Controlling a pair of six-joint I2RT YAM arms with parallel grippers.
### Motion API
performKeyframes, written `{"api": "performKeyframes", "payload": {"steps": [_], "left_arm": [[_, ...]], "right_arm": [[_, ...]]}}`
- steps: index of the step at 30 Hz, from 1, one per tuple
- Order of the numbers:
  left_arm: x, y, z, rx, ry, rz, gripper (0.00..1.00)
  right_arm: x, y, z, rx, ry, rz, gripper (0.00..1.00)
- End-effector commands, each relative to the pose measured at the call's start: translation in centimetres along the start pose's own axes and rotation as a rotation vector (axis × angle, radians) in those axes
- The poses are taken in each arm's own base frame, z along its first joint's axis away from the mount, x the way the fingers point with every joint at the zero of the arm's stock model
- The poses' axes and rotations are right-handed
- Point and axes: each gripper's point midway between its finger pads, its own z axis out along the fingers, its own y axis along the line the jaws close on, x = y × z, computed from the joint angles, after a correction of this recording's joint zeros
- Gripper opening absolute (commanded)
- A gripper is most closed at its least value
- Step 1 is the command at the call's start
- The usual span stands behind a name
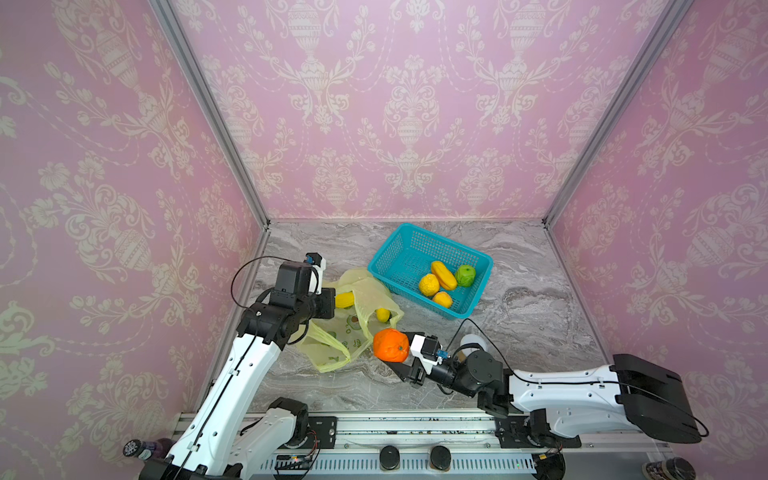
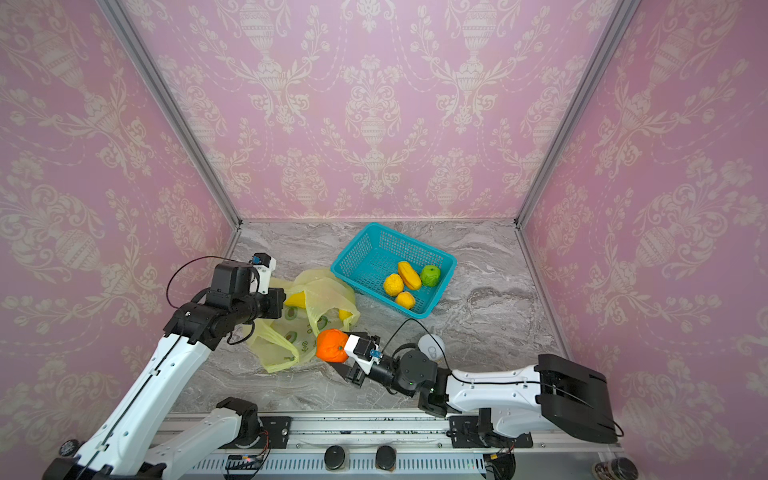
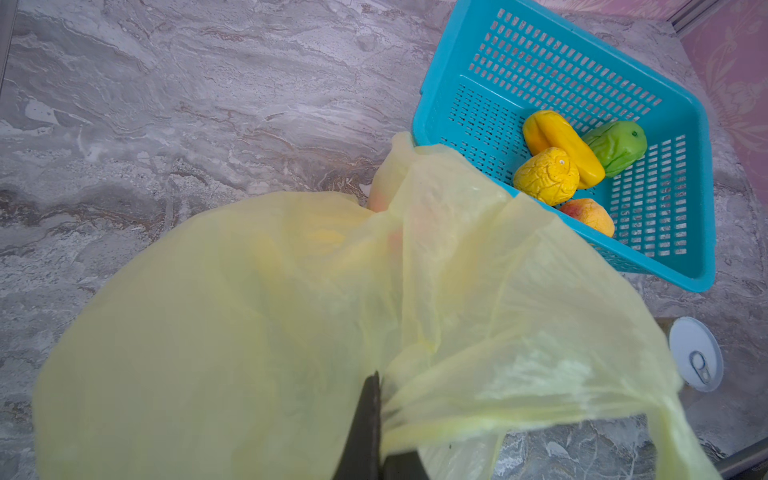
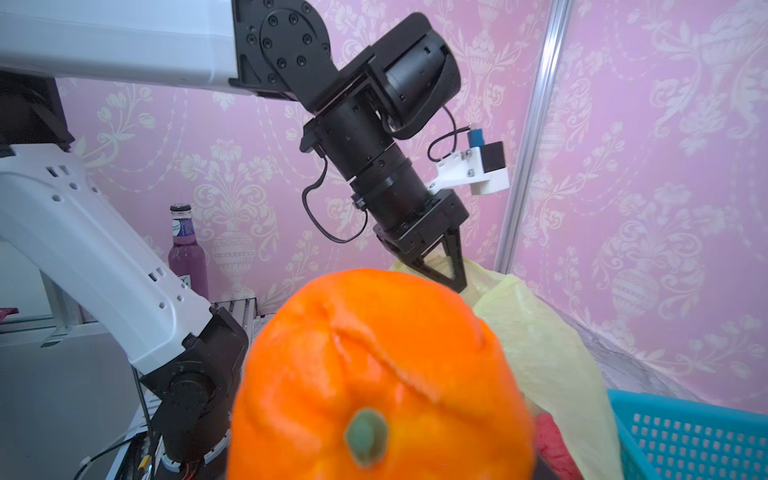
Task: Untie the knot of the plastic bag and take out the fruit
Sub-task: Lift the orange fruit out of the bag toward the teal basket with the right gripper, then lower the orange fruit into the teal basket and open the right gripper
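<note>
The pale yellow-green plastic bag [image 1: 365, 299] [image 2: 328, 297] lies slumped left of centre, its mouth open; the knot is out of view. My left gripper [image 3: 379, 399] [image 4: 451, 280] is shut on a bunched handle of the bag, holding it up. My right gripper [image 1: 392, 349] [image 2: 332, 348] is shut on an orange fruit [image 1: 390, 344] [image 2: 330, 345] [image 4: 382, 374] just in front of the bag, above the table. Yellow fruit [image 1: 383, 314] and a pink-red one [image 4: 552, 444] stay in the bag. Several fruit [image 1: 444, 275] lie in the basket.
The teal mesh basket [image 1: 409, 249] [image 2: 365, 249] [image 3: 478, 62] stands behind and right of the bag. A white-lidded can [image 1: 471, 341] [image 2: 431, 345] [image 3: 696, 353] sits by my right wrist. A purple bottle [image 4: 187, 249] stands beyond the left arm's base. Pink walls close three sides.
</note>
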Motion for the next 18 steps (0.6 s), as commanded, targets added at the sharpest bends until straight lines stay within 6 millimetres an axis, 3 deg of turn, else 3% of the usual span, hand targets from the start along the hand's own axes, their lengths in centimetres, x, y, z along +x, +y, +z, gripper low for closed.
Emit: {"api": "performKeyframes", "payload": {"steps": [1,4,6,12,15,18], "left_arm": [[0.3,0.7,-0.1,-0.029,0.013,0.000,0.00],[0.3,0.8,-0.1,-0.032,0.013,-0.001,0.00],[0.3,0.8,0.0,-0.032,0.014,-0.001,0.00],[0.2,0.6,-0.2,-0.025,0.008,0.000,0.00],[0.2,0.6,-0.2,-0.025,0.007,-0.001,0.00],[0.3,0.7,-0.2,-0.029,0.010,-0.001,0.00]], "right_arm": [[-1.0,-2.7,-2.1,0.119,-0.018,-0.047,0.25],[-1.4,-6.0,-3.4,0.244,0.013,-0.038,0.21],[-0.9,-9.4,-4.5,0.362,0.043,-0.005,0.19],[2.0,-19.5,-8.3,0.688,0.136,0.175,0.20],[4.3,-22.9,-8.6,0.763,0.236,0.265,0.20],[8.2,-25.3,-7.5,0.781,0.387,0.349,0.22]]}}
